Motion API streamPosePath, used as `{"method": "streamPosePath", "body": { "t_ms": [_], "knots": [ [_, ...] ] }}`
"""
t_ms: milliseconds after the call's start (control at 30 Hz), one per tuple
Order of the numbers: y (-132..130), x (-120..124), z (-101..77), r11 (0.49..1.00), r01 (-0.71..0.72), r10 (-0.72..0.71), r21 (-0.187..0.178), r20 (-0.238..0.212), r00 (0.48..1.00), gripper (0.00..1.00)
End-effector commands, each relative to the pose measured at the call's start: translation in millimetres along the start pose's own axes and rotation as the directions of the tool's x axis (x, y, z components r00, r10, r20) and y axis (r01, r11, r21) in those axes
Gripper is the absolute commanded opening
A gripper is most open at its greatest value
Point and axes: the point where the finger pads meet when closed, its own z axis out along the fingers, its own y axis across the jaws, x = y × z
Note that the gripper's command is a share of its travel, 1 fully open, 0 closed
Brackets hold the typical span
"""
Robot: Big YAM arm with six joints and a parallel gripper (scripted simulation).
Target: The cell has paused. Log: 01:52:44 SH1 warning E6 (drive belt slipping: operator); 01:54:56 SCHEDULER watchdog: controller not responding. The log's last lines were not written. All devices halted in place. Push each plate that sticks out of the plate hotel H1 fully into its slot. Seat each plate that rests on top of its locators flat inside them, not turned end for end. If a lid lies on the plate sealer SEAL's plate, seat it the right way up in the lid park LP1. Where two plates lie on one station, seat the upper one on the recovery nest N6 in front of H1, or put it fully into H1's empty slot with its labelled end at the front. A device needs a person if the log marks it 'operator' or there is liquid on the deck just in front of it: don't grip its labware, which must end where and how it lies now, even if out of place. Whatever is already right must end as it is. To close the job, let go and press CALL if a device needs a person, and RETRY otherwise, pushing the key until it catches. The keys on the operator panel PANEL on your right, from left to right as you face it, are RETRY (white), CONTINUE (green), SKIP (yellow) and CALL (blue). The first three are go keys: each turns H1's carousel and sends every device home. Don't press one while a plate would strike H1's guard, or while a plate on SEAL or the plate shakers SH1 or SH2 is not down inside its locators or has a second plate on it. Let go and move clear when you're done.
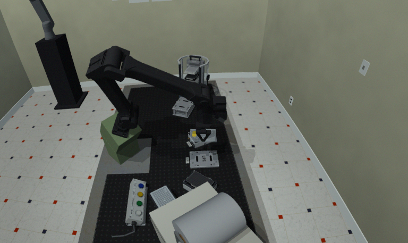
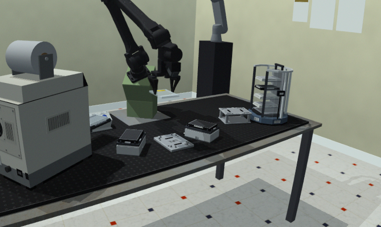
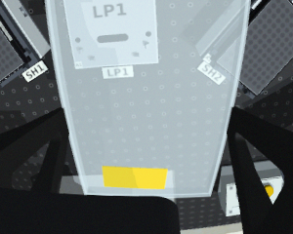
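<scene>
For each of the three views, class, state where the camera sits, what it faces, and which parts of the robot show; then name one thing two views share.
Top: high above the sealer end, looking down the black table mat; shows the whole black arm on its green pedestal.
Exterior: beside the table's long edge, facing the walls; shows the arm and the tool.
Wrist: on the arm, looking down through the held clear lid with a yellow tag; dark fingers frame it.
Shared: the grey LP1 lid park plate appears in top and wrist views.

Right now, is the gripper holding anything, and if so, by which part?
Yes. The gripper holds the clear lid across its long sides, near the middle of their length, in the air above the lid park LP1.
</scene>
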Motion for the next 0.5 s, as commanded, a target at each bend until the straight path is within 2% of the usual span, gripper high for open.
{"method": "streamPosePath", "body": {
  "t_ms": [0, 467],
  "knots": [
    [11.2, -19.8, -7.0, 0.999, -0.032, 0.032, -0.006, 0.01, 0.999, 0.84],
    [52.3, -27.8, -6.9, 0.999, -0.032, 0.032, -0.008, 0.009, 0.999, 0.84]
  ]
}}
